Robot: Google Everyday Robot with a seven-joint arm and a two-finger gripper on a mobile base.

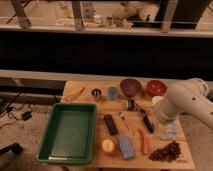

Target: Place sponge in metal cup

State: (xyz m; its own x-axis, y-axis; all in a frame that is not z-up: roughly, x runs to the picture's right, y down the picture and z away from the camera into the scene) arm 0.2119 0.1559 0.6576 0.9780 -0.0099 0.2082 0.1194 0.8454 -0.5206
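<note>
Sponge: we spot the sponge [126,148] lying flat at the near edge of the table [115,107]. An orange round thing [108,146] is just left of it and a reddish stick [145,142] just right.
Metal cup: the metal cup [96,93] stands upright on the far side, just left of a blue cup [113,92] and well apart from the sponge.
Gripper: the gripper [160,119] is over the right side of the table at the low end of the white arm [187,102], near a pale blue cloth [169,132]. We'd call it spread wide with nothing in it.
Other bits: green tray [65,160] on the left, black bar [110,124] mid-table, purple bowl [130,86] and red bowl [156,87] far right.
</note>
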